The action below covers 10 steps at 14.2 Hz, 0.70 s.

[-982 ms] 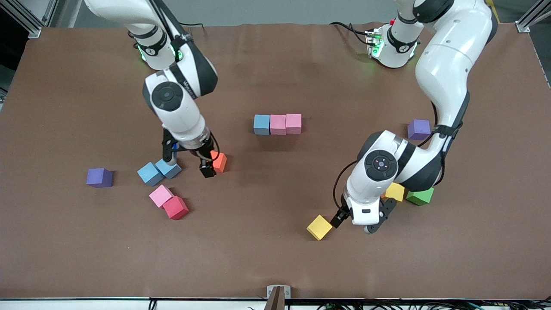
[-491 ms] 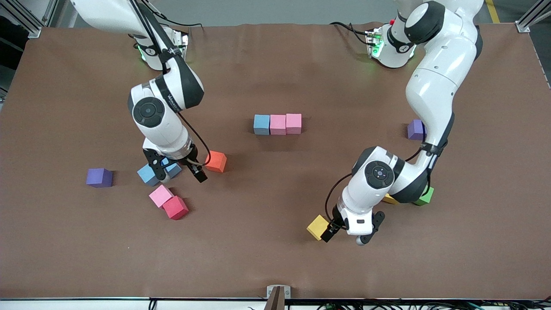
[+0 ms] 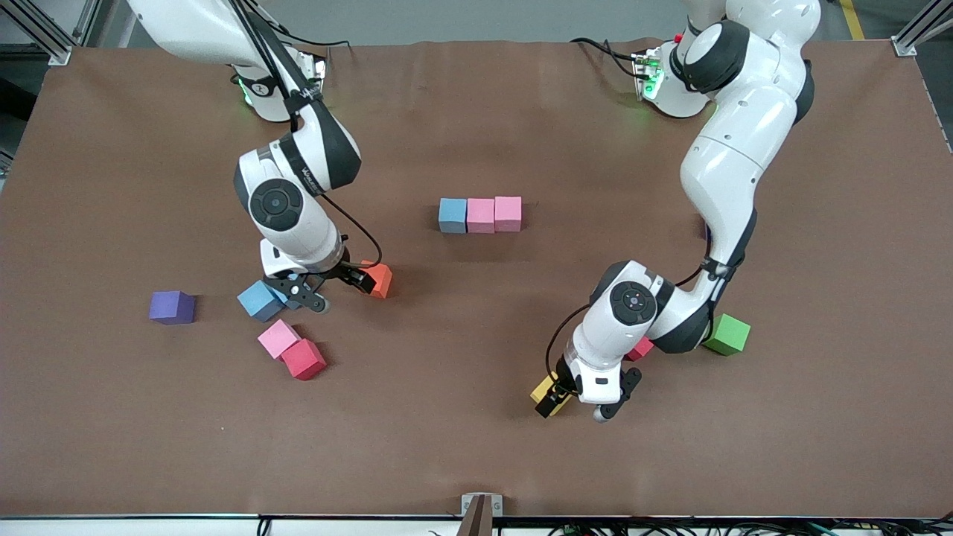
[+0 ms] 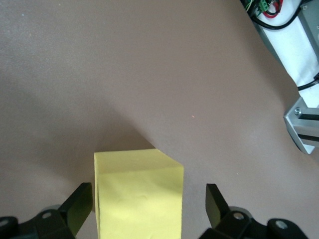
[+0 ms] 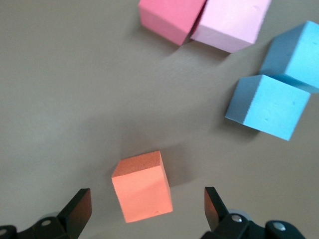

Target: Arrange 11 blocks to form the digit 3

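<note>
A row of three touching blocks, light blue (image 3: 452,215), pink (image 3: 480,215) and pink (image 3: 508,213), lies mid-table. My right gripper (image 3: 341,291) hangs open over the orange block (image 3: 381,281); that orange block (image 5: 143,186) shows between its fingers, untouched. Beside it lie two light blue blocks (image 3: 257,301) (image 5: 269,104), a pink block (image 3: 278,338) and a red block (image 3: 303,359). My left gripper (image 3: 578,408) is open and straddles a yellow block (image 3: 542,388) (image 4: 139,199) without clamping it. A red block (image 3: 640,348) peeks from under the left arm, and a green block (image 3: 726,333) lies beside it.
A purple cube (image 3: 172,307) sits toward the right arm's end of the table. The left arm's elbow hangs low over the table between the green block and the yellow block. The brown mat (image 3: 461,447) lies bare nearer the front camera.
My right gripper turned at the wrist and came back over the orange block. My left gripper slid onto the yellow block, and its arm uncovered a red block and hid another yellow one.
</note>
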{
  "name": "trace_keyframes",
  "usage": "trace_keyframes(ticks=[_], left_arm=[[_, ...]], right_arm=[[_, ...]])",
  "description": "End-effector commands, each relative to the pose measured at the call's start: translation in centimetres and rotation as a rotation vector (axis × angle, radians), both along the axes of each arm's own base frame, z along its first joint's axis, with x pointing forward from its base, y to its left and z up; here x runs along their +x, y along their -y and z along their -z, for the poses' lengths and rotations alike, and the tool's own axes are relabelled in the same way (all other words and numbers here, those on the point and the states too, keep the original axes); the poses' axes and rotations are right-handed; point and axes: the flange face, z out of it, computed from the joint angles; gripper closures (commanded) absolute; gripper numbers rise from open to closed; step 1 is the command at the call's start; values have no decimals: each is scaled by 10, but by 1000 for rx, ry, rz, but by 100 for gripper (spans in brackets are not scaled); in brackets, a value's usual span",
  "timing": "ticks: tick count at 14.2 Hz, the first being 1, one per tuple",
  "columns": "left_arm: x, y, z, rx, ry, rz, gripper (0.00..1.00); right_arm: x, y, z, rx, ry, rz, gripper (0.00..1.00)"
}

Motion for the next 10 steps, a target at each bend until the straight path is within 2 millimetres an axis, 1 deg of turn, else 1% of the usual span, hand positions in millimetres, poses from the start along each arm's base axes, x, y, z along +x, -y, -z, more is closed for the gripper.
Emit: trace_keyframes(ticks=[1,2,3,4,6,7,8,9,10], left_arm=[[6,1,13,-22,38,5,0],[4,5,16,-35,46,2,2],[3,5,22,-34,53,0,6],[4,2,22,-30,59,1,13],[4,2,22,-26,57,3,37],[4,2,15,-24,57,3,50],[5,1,6,-15,59,5,57],[6,0,-3,6,46,7,60],[8,-3,-19,32,38,11,62]], right_arm=[[-6,-9,23,-5,-26,-157,0],[-9,-14,29,-3,-39,-199,0],[-9,-14,36,-3,-48,-206,0],[-13,-20,38,2,-56,-216,0],[-17,-26,49,3,-73,-226,0],[-19,-29,56,6,-77,-232,0],[-21,-35,63,15,-73,-242,0],[-22,-37,70,16,-77,-245,0],[-22,-37,75,14,-82,-248,0]])
